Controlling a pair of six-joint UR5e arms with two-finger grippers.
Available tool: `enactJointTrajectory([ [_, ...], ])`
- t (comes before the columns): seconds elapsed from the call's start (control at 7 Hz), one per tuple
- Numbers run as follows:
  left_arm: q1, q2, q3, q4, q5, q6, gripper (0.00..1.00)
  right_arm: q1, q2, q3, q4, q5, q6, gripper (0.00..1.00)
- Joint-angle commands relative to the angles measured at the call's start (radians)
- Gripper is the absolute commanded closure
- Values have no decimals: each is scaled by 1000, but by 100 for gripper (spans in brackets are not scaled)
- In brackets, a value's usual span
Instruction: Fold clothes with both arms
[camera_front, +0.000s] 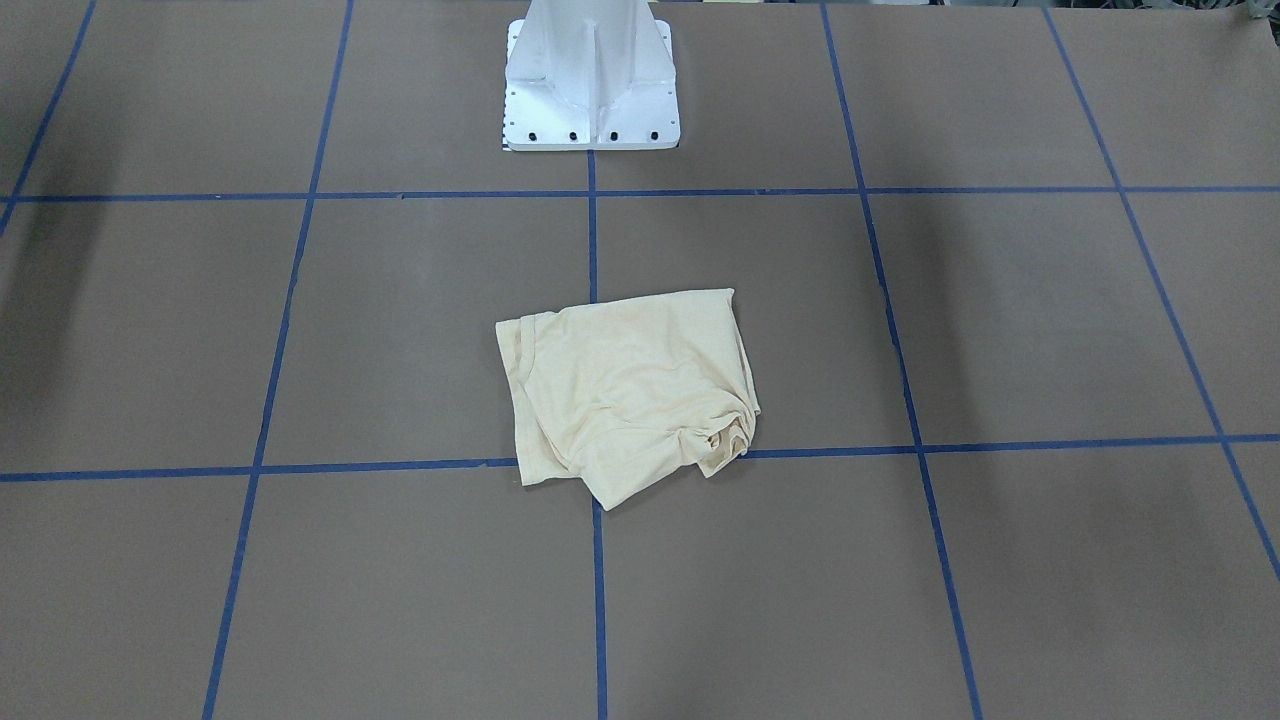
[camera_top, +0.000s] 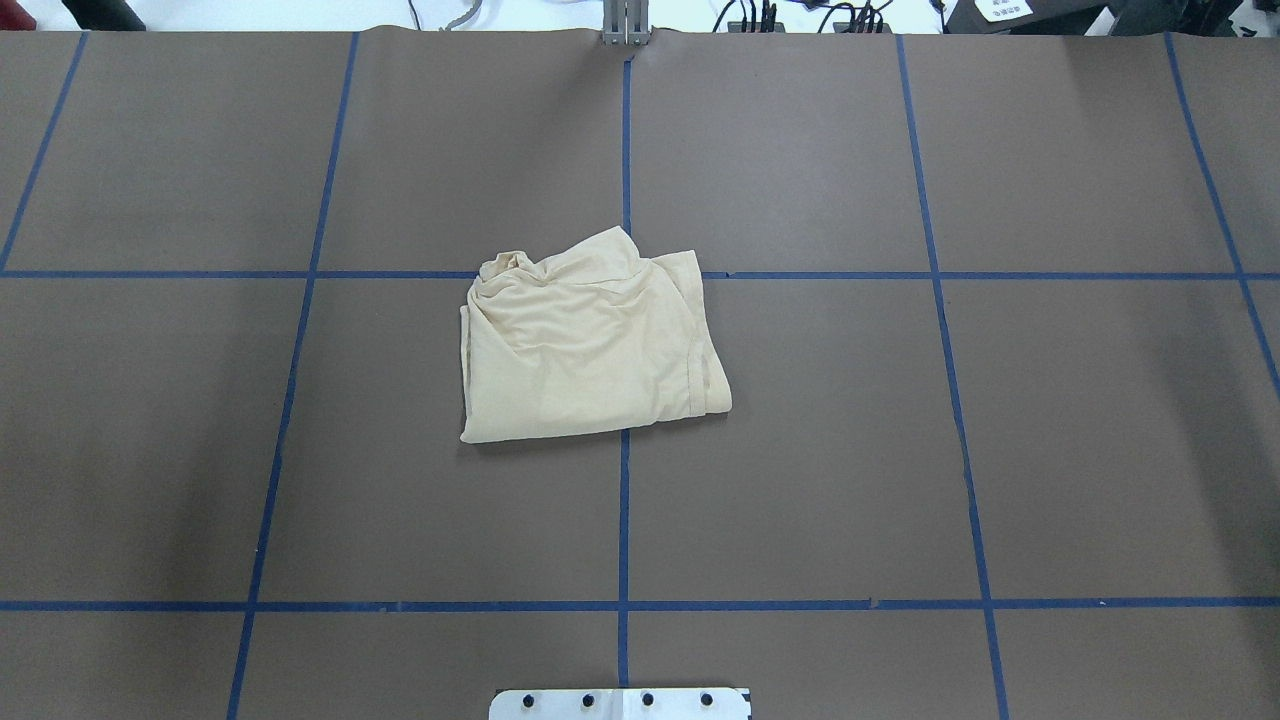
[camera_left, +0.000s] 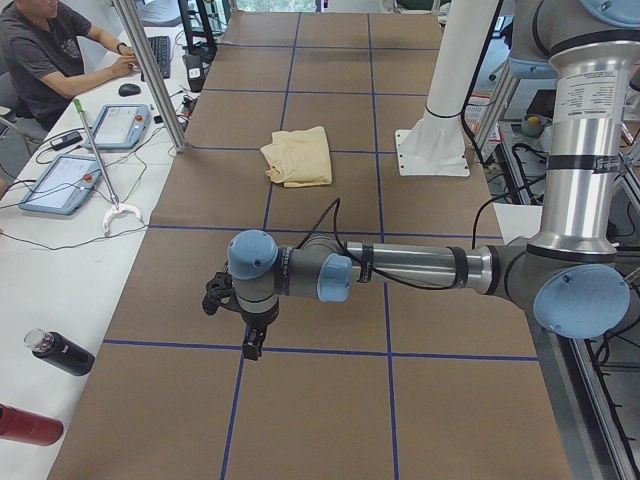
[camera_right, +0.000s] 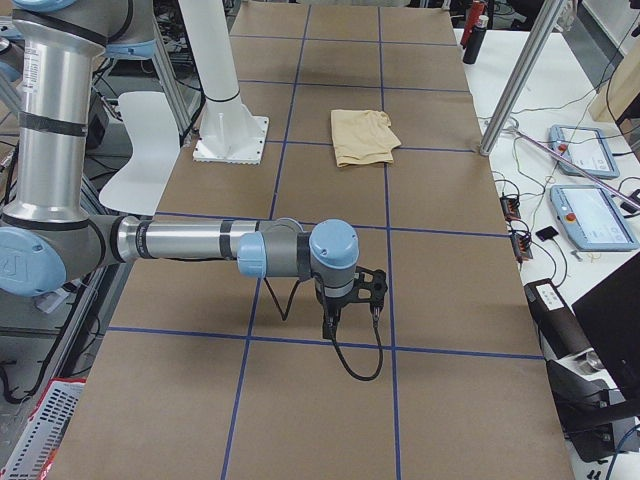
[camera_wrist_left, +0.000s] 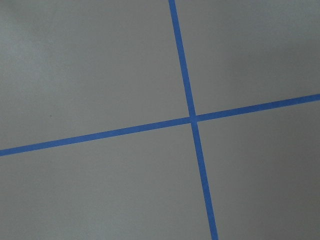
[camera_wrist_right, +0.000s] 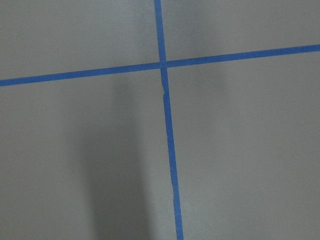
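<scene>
The pale cream-yellow T-shirt lies folded into a rough, rumpled rectangle near the middle of the table, with no print showing. It also shows in the overhead view and both side views. Neither arm touches it. The left gripper hangs over the table's left end, far from the shirt. The right gripper hangs over the right end. Both show only in the side views, so I cannot tell whether they are open or shut. The wrist views show only brown table and blue tape.
The white pedestal base stands behind the shirt. Blue tape lines grid the brown table. A seated operator, tablets and a bottle are on the white side desk. A metal post rises at the table edge.
</scene>
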Motion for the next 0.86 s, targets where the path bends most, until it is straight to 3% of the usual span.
enactJointTrajectory([
  [0.0,0,0,0,0,0,-1,0,0,-5,-1,-1,-10,2,0],
  [0.71,2,-2,-1,0,-2,-1,0,0,-5,-4,-1,-18,33,0],
])
